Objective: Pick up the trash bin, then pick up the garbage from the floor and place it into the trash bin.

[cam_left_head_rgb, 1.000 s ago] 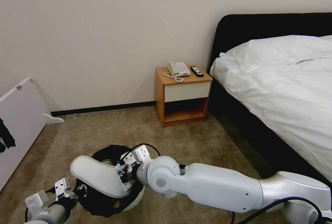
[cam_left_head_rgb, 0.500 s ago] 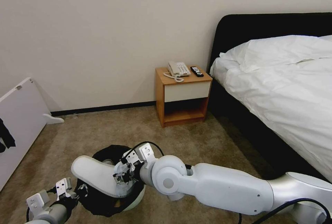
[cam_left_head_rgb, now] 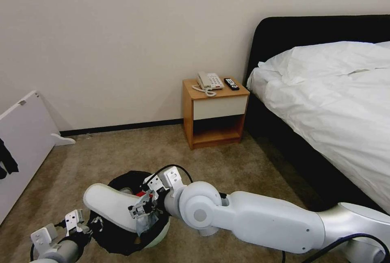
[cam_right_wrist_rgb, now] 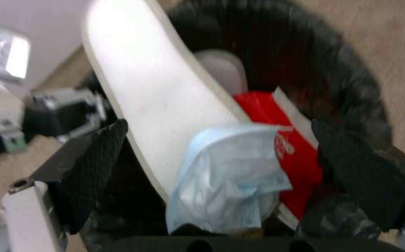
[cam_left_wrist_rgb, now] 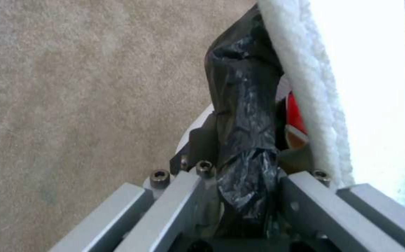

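Note:
The trash bin [cam_left_head_rgb: 122,242], white with a black bag [cam_right_wrist_rgb: 333,70] over its rim, hangs just above the floor [cam_left_head_rgb: 122,153] at the lower left. My left gripper [cam_left_head_rgb: 90,223] is shut on its bagged rim [cam_left_wrist_rgb: 242,140]. A white slipper [cam_left_head_rgb: 107,205] sticks up out of the bin, with a red packet [cam_right_wrist_rgb: 263,108] beside it. My right gripper [cam_left_head_rgb: 142,213] hovers over the bin's mouth, open, its black pads [cam_right_wrist_rgb: 95,164] wide apart. Between them a pale-blue mask [cam_right_wrist_rgb: 225,178] lies loose on the slipper [cam_right_wrist_rgb: 151,105] and the packet.
A wooden nightstand [cam_left_head_rgb: 215,110] with a phone [cam_left_head_rgb: 210,80] and a remote [cam_left_head_rgb: 231,84] stands against the back wall. The bed [cam_left_head_rgb: 333,104] runs along the right. A white board [cam_left_head_rgb: 20,145] leans at the left. Bare carpet lies between bin and nightstand.
My right gripper, shut on the mask a second ago, has opened over the bin and the mask has dropped onto the slipper. The left gripper and bin have held still.

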{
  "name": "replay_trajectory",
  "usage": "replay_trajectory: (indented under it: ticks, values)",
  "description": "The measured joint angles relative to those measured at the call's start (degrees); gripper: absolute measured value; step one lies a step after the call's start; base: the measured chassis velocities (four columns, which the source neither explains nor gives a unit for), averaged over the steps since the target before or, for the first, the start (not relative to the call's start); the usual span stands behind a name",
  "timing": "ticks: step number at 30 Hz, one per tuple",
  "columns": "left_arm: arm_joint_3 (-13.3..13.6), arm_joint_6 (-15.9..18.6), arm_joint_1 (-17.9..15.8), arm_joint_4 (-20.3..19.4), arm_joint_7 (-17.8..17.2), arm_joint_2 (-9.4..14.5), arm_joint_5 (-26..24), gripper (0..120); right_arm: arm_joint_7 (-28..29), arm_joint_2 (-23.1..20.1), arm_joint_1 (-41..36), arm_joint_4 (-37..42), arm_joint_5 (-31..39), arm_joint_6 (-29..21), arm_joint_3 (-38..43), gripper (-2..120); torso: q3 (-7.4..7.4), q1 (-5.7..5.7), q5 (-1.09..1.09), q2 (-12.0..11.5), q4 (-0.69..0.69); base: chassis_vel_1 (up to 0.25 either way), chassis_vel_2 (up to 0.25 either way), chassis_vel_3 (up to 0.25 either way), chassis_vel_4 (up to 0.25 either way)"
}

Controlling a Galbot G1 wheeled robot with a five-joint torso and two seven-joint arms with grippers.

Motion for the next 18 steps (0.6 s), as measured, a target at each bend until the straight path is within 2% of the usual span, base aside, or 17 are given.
replay_trajectory:
  ticks: [7, 11, 14, 17, 18]
  values:
    - [-0.1, 0.0, -0.2, 0.4, 0.0, 0.3, 0.0, 1, 0.5, -1.7, 0.5, 3.9, -0.3, 0.5, 2.6, 100, 0.00, 0.00, 0.00, 0.0, 0.00, 0.000, 0.000, 0.000, 0.000]
    - [-0.5, 0.0, -0.2, 0.5, -0.1, 0.6, -0.1, 1, -0.4, -4.8, 0.3, 6.4, -1.9, 1.6, 6.4, 100, 0.00, 0.00, 0.00, 0.0, 0.00, 0.000, 0.000, 0.000, 0.000]
    - [-0.7, 0.0, -0.1, 0.5, -0.2, 0.7, -0.2, 1, -2.4, -7.1, -0.4, 7.0, -4.7, 3.7, 9.6, 100, 0.00, 0.00, 0.01, 0.0, 0.00, 0.000, 0.000, 0.000, 0.000]
    - [-1.1, 0.0, 0.0, 0.4, -0.2, 0.9, -0.3, 1, -7.7, -11.1, -3.6, 8.3, -9.4, 10.4, 16.8, 100, 0.00, 0.00, 0.01, 0.0, 0.00, 0.000, 0.000, 0.000, 0.000]
    - [-1.1, 0.0, 0.0, 0.4, -0.2, 0.9, -0.3, 1, -7.7, -11.1, -3.6, 8.3, -9.4, 10.4, 16.8, 100, 0.00, 0.00, 0.01, 0.0, 0.00, 0.000, 0.000, 0.000, 0.000]
